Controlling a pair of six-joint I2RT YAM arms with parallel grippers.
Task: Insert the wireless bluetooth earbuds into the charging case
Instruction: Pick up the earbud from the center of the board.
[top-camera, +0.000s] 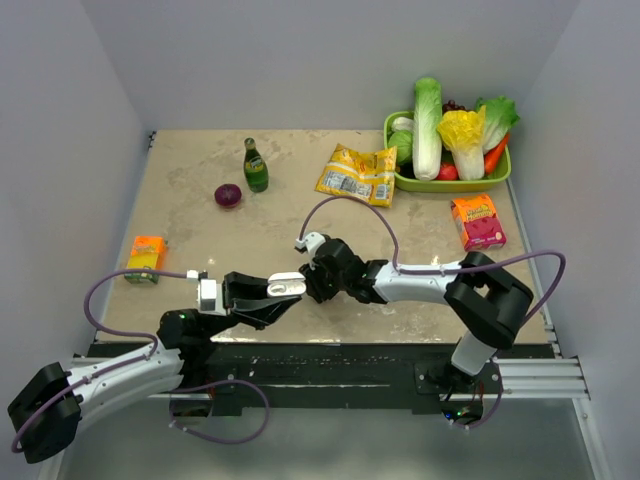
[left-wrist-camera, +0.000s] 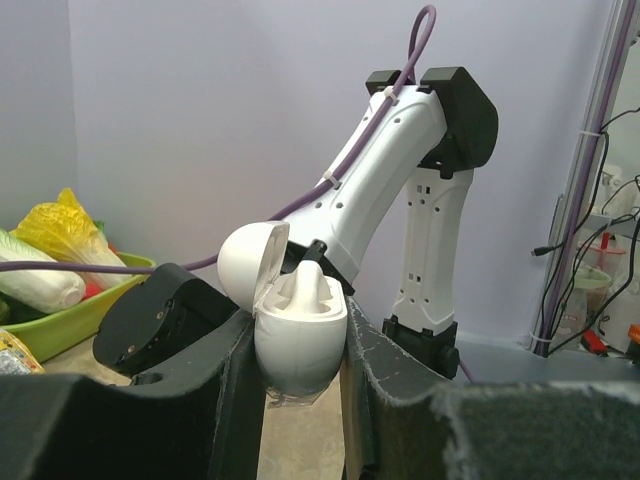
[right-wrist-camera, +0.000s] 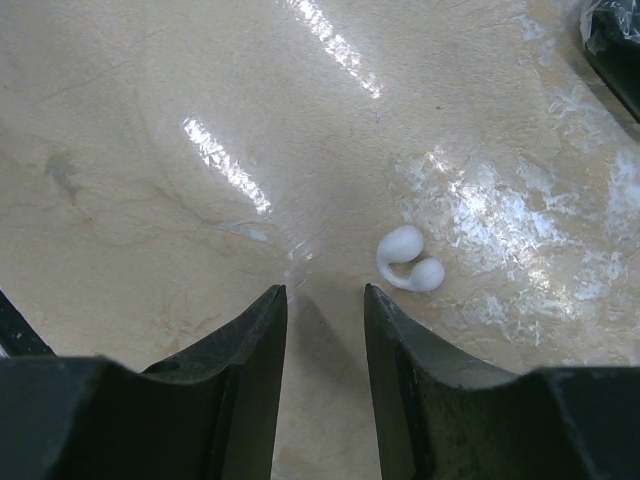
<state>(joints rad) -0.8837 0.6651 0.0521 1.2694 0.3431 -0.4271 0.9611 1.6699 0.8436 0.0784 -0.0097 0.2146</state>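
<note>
Charging case (left-wrist-camera: 298, 352), lid open, clamped in left claw (left-wrist-camera: 300, 335), left of right claw (right-wrist-camera: 325, 295); possibly seated earbud (left-wrist-camera: 305, 290) inside. Right claw parted, empty; loose earbud (right-wrist-camera: 410, 262) on worktop (right-wrist-camera: 150, 150) beside it, shown by right wrist view only.

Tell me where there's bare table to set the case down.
Bare table lies between the orange carton and the red onion, and between the snack bag and the right arm. Crowded: far right, with the vegetable tray and pink box.
</note>
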